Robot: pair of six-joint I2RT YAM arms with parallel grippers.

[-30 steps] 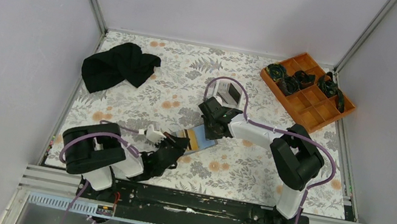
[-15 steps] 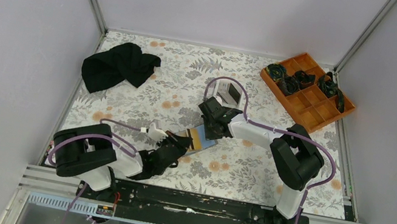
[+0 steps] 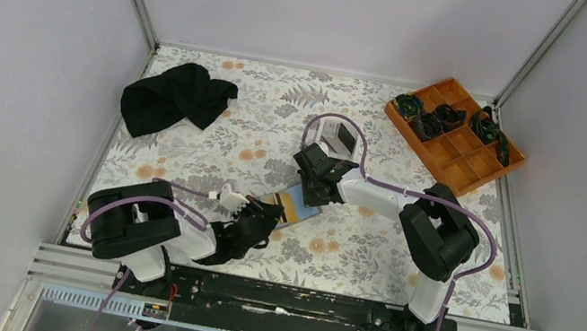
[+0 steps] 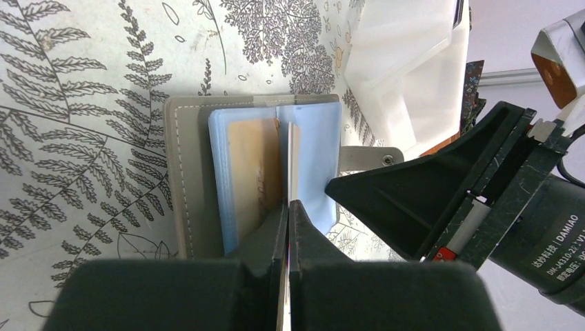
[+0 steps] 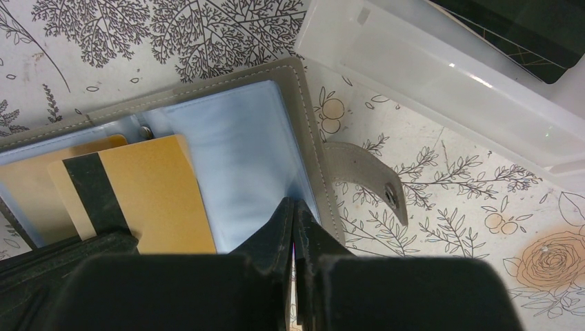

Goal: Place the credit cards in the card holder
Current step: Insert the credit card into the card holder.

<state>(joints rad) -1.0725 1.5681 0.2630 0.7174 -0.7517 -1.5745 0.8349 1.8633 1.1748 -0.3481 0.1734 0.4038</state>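
Left wrist: left gripper (image 4: 288,215) clamps gold card (image 5: 138,203) edge-on over holder (image 4: 185,179), centre frame, aiming at slot; right gripper (image 5: 295,207) closed, apparently pinning it open.

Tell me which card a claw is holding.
The striped gold card, pinched by the left claw. The other gold card sits sleeved in the holder; the black card lies in the plastic box.

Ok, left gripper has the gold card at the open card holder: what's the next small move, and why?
Probably ease the left gripper forward, sliding the gold card deeper into the card holder: much of the card is exposed, and the right gripper pinches a blue sleeve open.
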